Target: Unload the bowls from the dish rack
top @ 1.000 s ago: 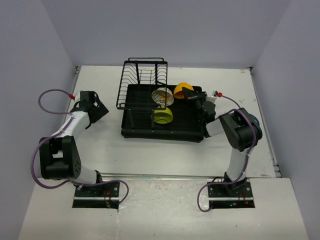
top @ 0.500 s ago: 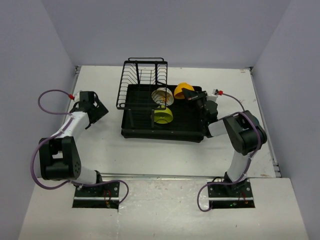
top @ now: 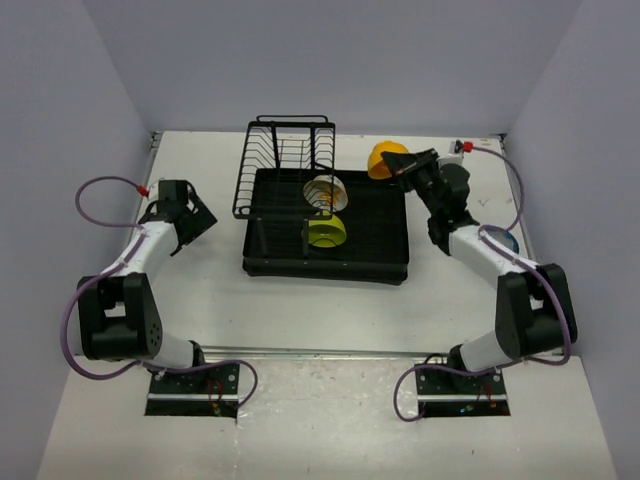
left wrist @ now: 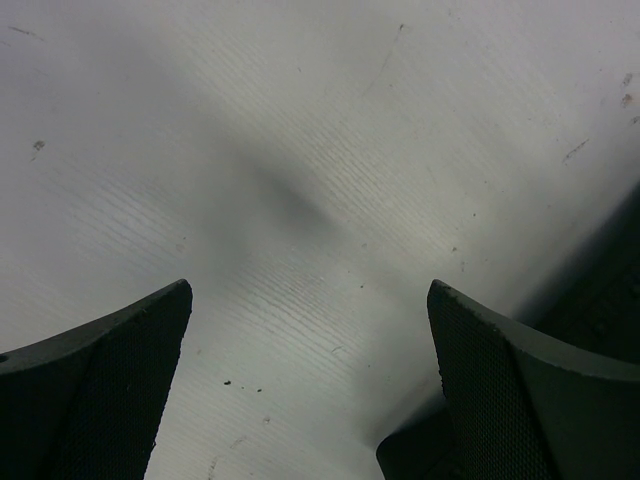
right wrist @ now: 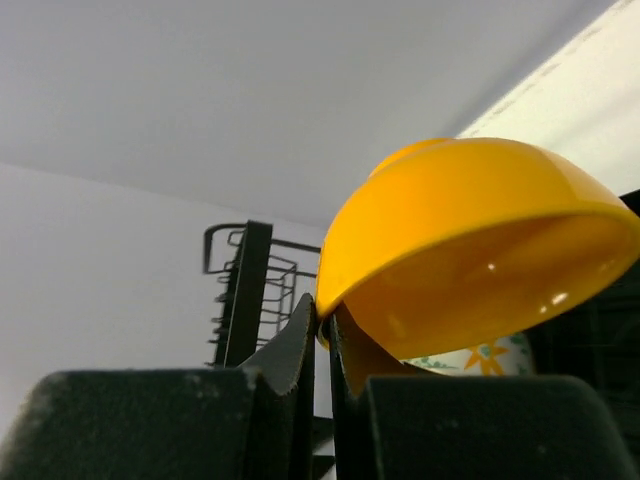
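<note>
My right gripper (top: pixel 405 170) is shut on the rim of the orange bowl (top: pixel 384 158) and holds it in the air over the back right corner of the black dish rack (top: pixel 290 255). In the right wrist view the orange bowl (right wrist: pixel 470 250) hangs from my closed gripper (right wrist: pixel 328 325). A white patterned bowl (top: pixel 326 192) and a yellow-green bowl (top: pixel 327 233) stand on edge in the rack. A blue bowl (top: pixel 509 240) lies on the table behind my right arm. My left gripper (top: pixel 196 222) is open and empty over bare table at the far left, also in its wrist view (left wrist: pixel 310 390).
The upright wire section (top: pixel 285 160) stands at the rack's back left. The white table (top: pixel 300 310) is walled on three sides. Red-tipped cables (top: pixel 462 147) run by both arms.
My right gripper has lifted the orange bowl out of the rack tray and carried it up and back to the right. The left arm has not moved.
</note>
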Tool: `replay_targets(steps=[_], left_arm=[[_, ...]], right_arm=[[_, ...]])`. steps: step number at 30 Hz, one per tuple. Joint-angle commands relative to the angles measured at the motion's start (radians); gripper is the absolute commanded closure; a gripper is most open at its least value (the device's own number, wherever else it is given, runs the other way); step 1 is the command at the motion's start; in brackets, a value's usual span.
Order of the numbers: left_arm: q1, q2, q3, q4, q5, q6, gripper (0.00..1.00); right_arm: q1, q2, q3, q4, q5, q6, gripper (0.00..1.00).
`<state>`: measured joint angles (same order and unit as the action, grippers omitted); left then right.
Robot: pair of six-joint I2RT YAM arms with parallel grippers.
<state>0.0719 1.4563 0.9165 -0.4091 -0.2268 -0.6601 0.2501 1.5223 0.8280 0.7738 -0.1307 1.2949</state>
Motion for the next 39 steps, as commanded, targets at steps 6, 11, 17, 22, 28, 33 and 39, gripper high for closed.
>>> replay_targets(steps=[6,11,17,22,28,33,39], left_arm=[[0.012,-0.034,0.018,0.025,0.035,0.021,0.0],[0.012,-0.001,0.012,0.049,0.058,0.001,0.0],[0.009,0.018,0.041,0.046,0.037,0.008,0.0],[0.009,0.004,0.038,0.038,0.004,0.031,0.0],[0.009,0.003,0.028,0.027,-0.003,0.03,0.0],[0.008,0.006,0.033,0.024,-0.023,0.04,0.0],[0.009,0.03,0.067,0.018,-0.02,0.039,0.0]], right_arm=[[-0.162,-0.151,0.589,-1.29,0.112,-0.597,1.0],[-0.305,-0.131,0.714,-1.637,0.253,-0.765,1.0],[-0.383,0.011,0.781,-1.824,0.357,-0.885,1.0],[-0.408,0.119,0.852,-1.86,0.404,-0.944,1.0],[-0.425,0.272,0.967,-1.926,0.417,-0.944,1.0],[-0.425,0.312,0.965,-1.938,0.411,-0.939,1.0],[-0.425,0.323,0.88,-1.908,0.398,-0.936,1.0]])
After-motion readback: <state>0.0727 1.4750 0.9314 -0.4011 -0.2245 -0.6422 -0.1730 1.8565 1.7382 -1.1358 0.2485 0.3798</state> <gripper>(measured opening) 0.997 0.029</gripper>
